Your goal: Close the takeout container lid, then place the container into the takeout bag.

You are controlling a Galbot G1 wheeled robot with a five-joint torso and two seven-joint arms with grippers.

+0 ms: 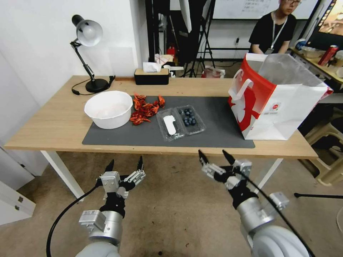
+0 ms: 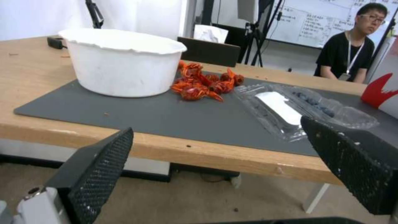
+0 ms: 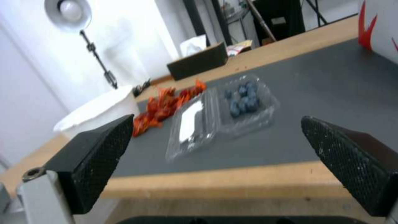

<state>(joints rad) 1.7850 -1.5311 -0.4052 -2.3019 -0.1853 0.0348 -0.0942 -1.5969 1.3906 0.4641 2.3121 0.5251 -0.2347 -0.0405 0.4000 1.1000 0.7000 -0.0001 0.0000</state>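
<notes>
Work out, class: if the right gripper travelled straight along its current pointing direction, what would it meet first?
Probably the open takeout container on the grey mat; the right gripper, open, aims over the table edge toward it, though height is uncertain.

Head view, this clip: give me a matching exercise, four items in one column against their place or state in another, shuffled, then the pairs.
Items:
1. lid
2. takeout bag
3. white bowl
4. right gripper

Place or state:
A. standing open at the table's right end
B. open, off the table's near edge, holding nothing
C. lying flat and open beside the blueberry half
D. on the grey mat's left end, next to the red crayfish

Pairs: 1-C, 2-A, 3-D, 4-B
</notes>
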